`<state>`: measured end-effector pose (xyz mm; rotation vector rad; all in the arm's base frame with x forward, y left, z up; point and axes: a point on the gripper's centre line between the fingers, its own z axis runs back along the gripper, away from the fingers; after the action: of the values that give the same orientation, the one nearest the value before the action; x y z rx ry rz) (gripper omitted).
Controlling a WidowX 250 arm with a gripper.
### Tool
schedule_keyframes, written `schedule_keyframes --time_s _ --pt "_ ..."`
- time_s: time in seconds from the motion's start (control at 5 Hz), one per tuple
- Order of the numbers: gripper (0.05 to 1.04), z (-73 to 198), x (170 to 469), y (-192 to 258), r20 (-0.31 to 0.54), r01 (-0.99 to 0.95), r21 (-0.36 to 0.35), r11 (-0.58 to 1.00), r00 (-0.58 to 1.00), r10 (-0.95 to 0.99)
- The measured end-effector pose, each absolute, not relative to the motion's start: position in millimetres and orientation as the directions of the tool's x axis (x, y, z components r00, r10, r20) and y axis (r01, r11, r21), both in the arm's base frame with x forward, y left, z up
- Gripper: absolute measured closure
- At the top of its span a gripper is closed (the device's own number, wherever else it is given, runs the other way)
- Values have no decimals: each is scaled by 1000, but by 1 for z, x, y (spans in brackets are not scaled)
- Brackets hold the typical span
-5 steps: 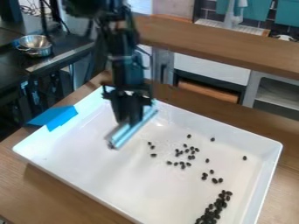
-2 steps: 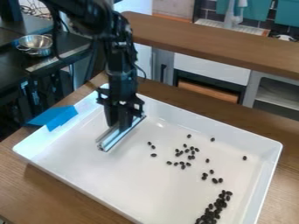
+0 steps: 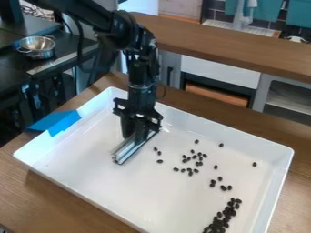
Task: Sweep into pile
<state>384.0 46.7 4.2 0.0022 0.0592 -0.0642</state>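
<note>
The black gripper (image 3: 139, 132) hangs over the left-middle part of the white tray (image 3: 79, 182), shut on a silvery metal bar (image 3: 126, 152) that lies slanted at the tray floor. Whether the bar touches the floor I cannot tell. To the right of the bar, small dark beans (image 3: 188, 171) are scattered over the tray's middle. A denser band of beans (image 3: 219, 222) lies by the tray's lower right side, and one lone bean (image 3: 254, 164) sits near the right wall.
Blue tape (image 3: 57, 122) covers part of the tray's left rim. The tray stands on a wooden table (image 3: 36, 200). A metal bowl (image 3: 37, 47) rests on a dark counter at the upper left, and a wooden ledge (image 3: 224, 45) runs behind the table.
The gripper and bar first shifted left and slightly down, then came back right and further down toward the scattered beans. The beans look unmoved.
</note>
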Motion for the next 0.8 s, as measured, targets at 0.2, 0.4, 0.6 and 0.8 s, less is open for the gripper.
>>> schedule_keyframes --time_s 0.2,0.4,0.6,0.8 --pt "745 4 386 30 -58 85 -8 996 995 -85" --pt "745 3 383 13 -74 95 -25 995 993 -97" --pt "745 2 380 0 -84 93 -35 995 992 -96" --pt "745 2 381 -18 -78 121 -34 992 989 -124"
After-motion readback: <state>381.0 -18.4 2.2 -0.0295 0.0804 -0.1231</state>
